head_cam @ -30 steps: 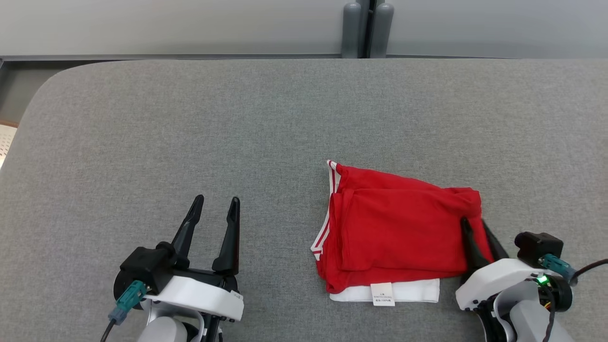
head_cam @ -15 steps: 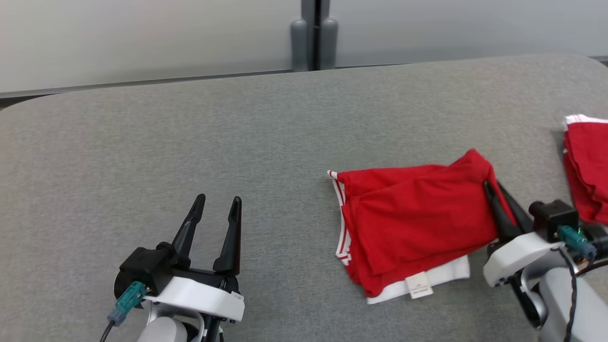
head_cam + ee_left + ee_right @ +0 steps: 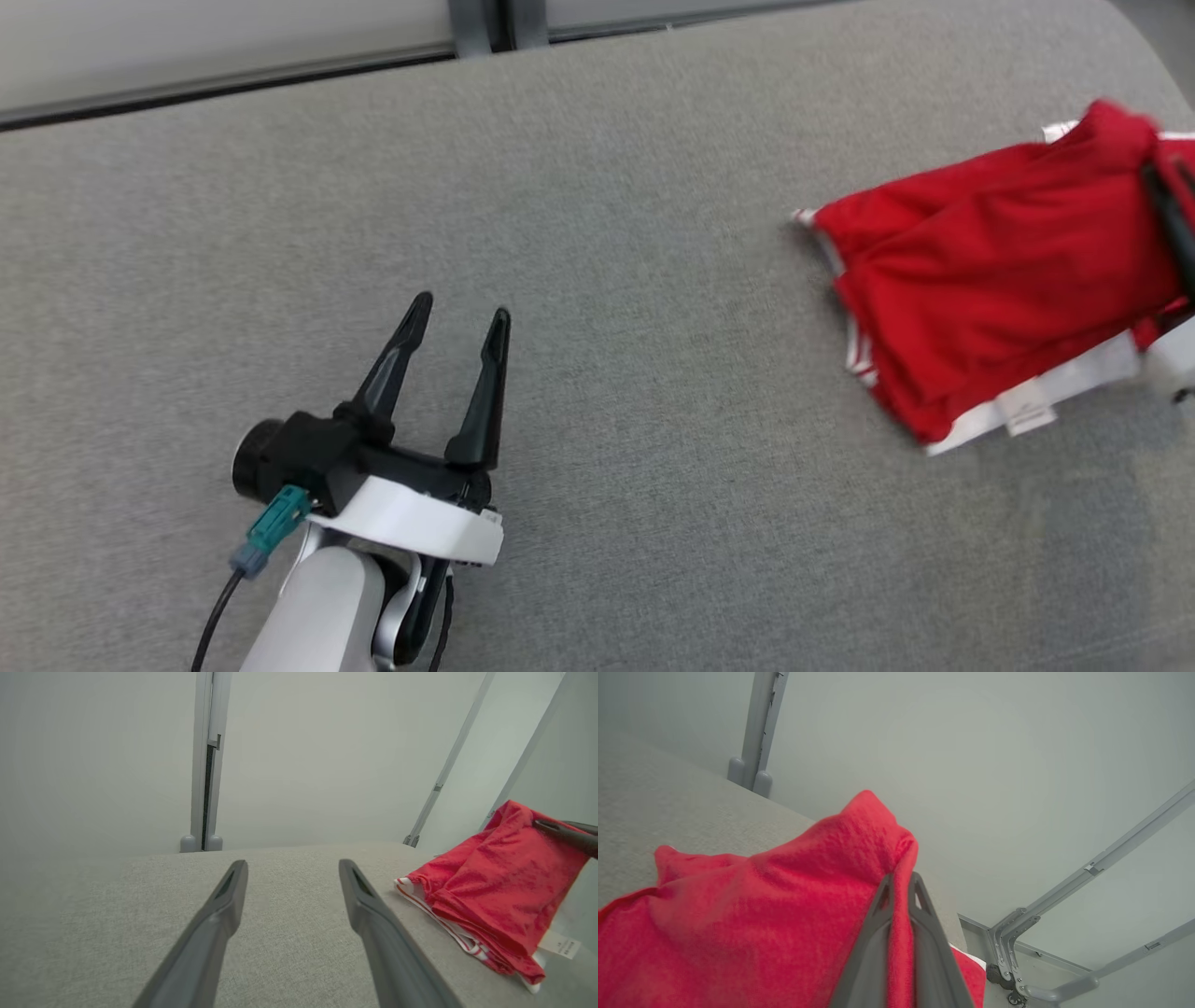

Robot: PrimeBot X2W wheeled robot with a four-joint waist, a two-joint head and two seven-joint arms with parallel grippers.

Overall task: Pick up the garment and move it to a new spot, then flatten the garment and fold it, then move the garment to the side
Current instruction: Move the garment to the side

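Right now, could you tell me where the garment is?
The garment is at the head view's far right on the table, its right edge pinched in the right gripper.

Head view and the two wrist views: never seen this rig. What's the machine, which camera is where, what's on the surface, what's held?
It is a wheeled robot with two arms, each ending in a two-fingered hand. The head view comes from a camera on its head, looking down. The other two come from a camera on each wrist, looking along that hand's fingers. The left hand is open, holding nothing, over the grey fabric-covered surface. The right hand is shut on a corner of the folded red garment with white trim, raising that corner while the rest lies on the surface. A white label shows at its near edge.
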